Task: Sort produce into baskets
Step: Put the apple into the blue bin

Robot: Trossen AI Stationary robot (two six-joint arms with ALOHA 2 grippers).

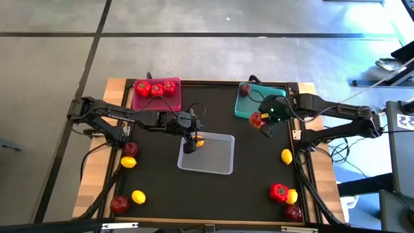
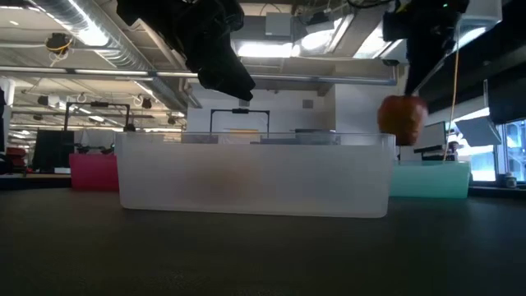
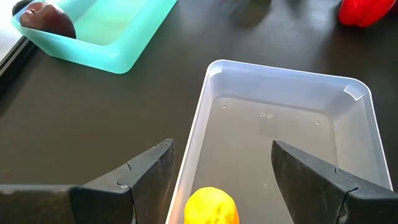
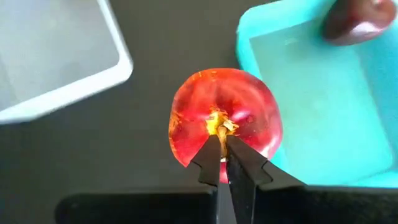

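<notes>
Black table [image 1: 162, 194], apple [image 4: 224, 124] in right gripper [image 4: 222, 158]

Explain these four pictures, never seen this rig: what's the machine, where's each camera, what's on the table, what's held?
Two robot arms sort toy produce. One camera looks down from overhead, one sits at table height, and one rides on each wrist. The left gripper is open over the clear tray, a lemon lying in it below. The right gripper is shut on an apple's stem beside the teal tray, which holds another apple. Three peppers fill the pink tray.
</notes>
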